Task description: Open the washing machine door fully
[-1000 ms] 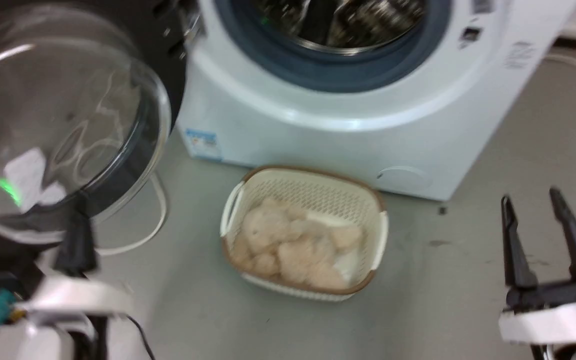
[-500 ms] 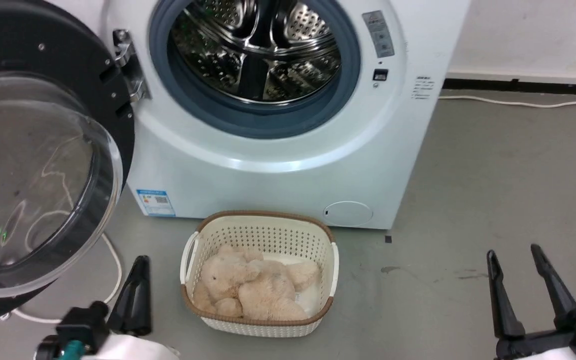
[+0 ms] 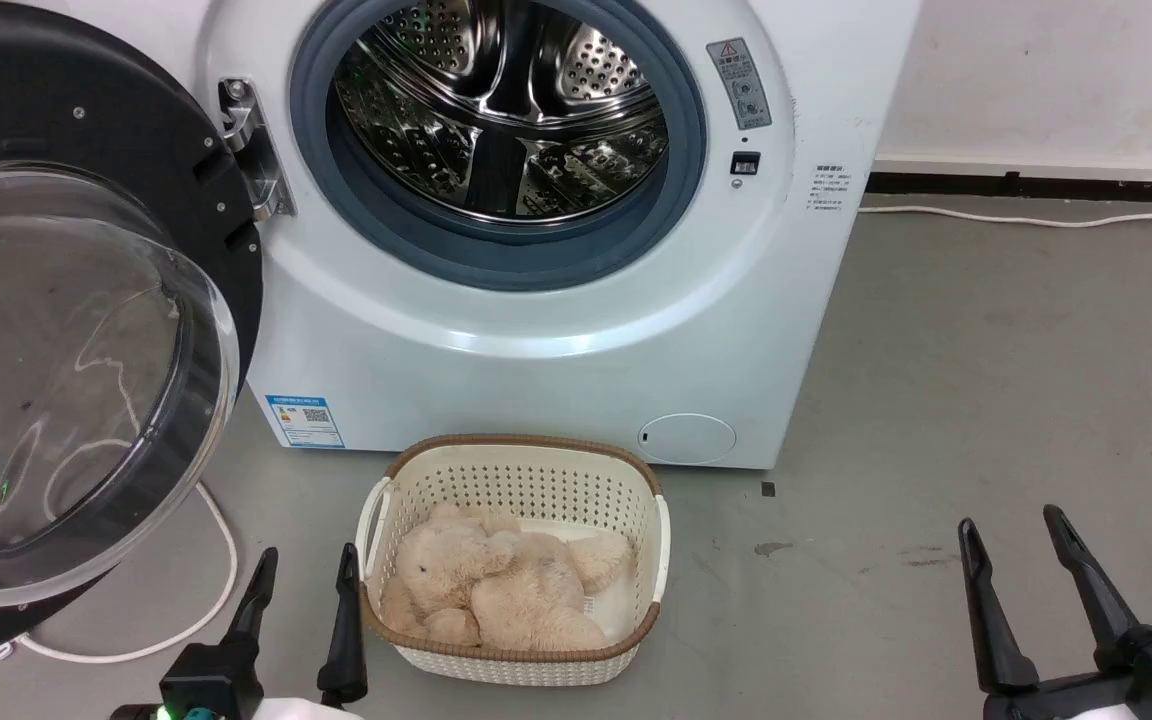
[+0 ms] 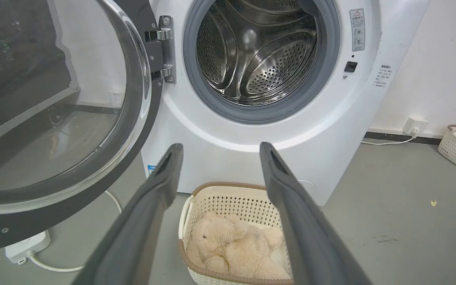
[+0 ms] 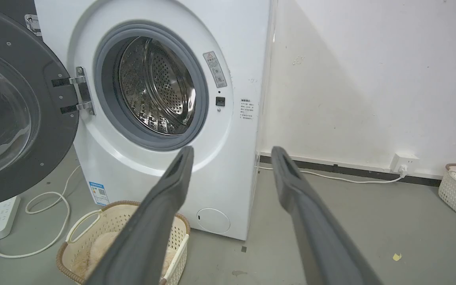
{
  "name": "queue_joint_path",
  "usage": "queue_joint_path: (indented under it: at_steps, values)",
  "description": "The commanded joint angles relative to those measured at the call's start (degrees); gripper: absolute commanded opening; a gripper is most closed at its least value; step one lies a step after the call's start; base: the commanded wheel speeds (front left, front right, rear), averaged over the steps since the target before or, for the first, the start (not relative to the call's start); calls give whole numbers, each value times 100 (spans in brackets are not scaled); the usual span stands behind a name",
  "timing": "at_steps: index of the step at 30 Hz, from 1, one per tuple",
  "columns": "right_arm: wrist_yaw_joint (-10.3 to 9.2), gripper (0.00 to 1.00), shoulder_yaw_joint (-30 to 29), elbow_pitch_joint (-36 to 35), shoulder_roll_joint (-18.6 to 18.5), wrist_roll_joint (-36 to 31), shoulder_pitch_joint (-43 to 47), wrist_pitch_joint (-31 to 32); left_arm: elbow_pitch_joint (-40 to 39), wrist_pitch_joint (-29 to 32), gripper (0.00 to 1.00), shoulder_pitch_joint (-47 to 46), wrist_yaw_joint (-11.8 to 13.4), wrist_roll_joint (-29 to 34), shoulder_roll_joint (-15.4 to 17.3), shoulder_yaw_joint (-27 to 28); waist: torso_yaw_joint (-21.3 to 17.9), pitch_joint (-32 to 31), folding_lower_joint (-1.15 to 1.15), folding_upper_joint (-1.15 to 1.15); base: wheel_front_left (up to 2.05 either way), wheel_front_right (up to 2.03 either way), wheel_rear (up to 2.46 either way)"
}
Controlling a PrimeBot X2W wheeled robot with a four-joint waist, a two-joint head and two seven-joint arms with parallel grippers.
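Laundry room: washer (image 3: 536, 380), laundry basket (image 3: 536, 490).

bright, even indoor light; all three views are well exposed and the head view is sharp. white highlights streak the ribs of the steel drum (image 3: 501, 110) at 12 o'clock in the head view. at 9 o'clock the glass bowl of the washing machine door (image 3: 66, 380) carries pale curling reflections and a small green glint low down. in the right wrist view the washer (image 5: 105, 170) throws a soft slanting shadow on the white wall (image 5: 370, 79) at 1 o'clock. both wrist views bow straight lines near the edges. the left pincer (image 4: 221, 145) and right pincer (image 5: 232, 148) look soft where they rise from 6 o'clock.
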Motion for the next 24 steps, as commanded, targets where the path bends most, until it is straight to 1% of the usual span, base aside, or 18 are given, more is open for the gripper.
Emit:
queue_joint_path:
  at_steps: [1, 3, 5, 6, 24]
  values:
    - [-4, 100, 2, 12, 7, 32, 72, -20, -14, -30, 100, 27, 24, 5, -25, -15, 6, 1, 0, 0, 0, 0, 0]
    - [-4, 100, 2, 20, 7, 42, 70, -20, -21, -30, 100, 7, 13, 18, -37, -33, 16, -4, 0, 0, 0, 0, 0]
    - [-4, 100, 9, 31, 7, 52, 72, -20, 1, -30, 100, 0, -41, -104, -77, -24, 27, -10, 0, 0, 0, 0, 0]
    - [0, 0, 7, 27, 0, 5, 0, 1, 16, 1, 0, -1, -43, -126, -63, -8, 27, -11, 0, 0, 0, 0, 0]
    - [0, 0, 54, 75, 1, -23, -80, 163, -49, 160, 0, -36, -60, -22, -103, 30, 28, -15, 0, 0, 0, 0, 0]
